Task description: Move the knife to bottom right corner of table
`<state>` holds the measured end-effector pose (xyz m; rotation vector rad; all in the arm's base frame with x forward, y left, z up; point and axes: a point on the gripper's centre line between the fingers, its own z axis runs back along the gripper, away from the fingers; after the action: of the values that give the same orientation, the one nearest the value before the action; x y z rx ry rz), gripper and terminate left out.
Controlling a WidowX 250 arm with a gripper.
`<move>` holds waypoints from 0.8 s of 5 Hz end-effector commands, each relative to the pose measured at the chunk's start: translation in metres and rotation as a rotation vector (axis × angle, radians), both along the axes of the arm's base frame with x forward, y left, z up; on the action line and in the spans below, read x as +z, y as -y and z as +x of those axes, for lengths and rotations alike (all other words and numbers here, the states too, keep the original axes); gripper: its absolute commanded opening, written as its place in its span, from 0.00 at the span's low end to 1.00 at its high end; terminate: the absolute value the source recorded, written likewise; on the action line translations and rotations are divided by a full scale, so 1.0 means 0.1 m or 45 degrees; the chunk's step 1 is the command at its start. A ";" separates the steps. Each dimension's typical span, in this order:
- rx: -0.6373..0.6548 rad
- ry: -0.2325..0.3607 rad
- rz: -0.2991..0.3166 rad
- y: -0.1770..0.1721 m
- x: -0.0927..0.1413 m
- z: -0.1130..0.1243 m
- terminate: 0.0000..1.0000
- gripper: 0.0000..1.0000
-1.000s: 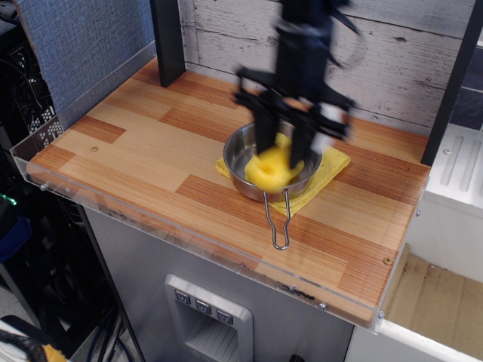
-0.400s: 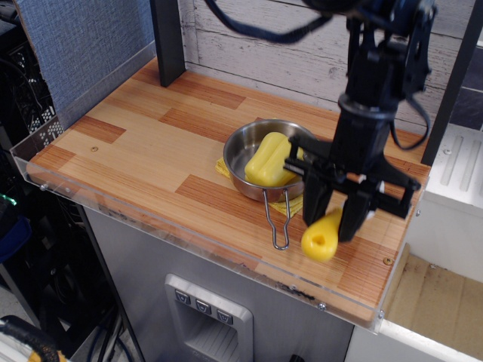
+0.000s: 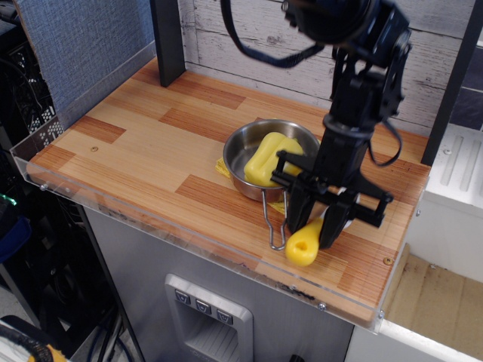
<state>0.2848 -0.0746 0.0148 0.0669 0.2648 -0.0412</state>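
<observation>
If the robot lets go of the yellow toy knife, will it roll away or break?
Probably neither. The knife has a chunky yellow plastic-looking handle, so it likely stays stiff and light. The gripper holds it low over the table, so a drop would be short. Its rounded handle might rock a little.

Matte black all over, this arm point(image 3: 362, 98): a bulky rounded housing at the top, narrowing into a boxy, segmented column of dark plastic and metal. A thin black cable point(image 3: 260, 53) loops out from the upper housing and curves back in; another black wire bows off the right side of the column. Lower down, a flat black crossbar spans the width, and the black end effector point(image 3: 317, 226) shows two straight, slab-like fingers point(image 3: 298, 215). Screws and markings are too dark to make out.
</observation>
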 end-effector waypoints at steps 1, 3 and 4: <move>-0.015 0.033 0.007 -0.01 0.03 -0.05 0.00 0.00; -0.079 0.169 -0.047 0.05 0.37 -0.08 0.00 1.00; -0.082 0.323 -0.120 -0.03 0.73 -0.10 0.00 1.00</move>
<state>0.2823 -0.0776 0.0749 -0.0105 0.0600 -0.1116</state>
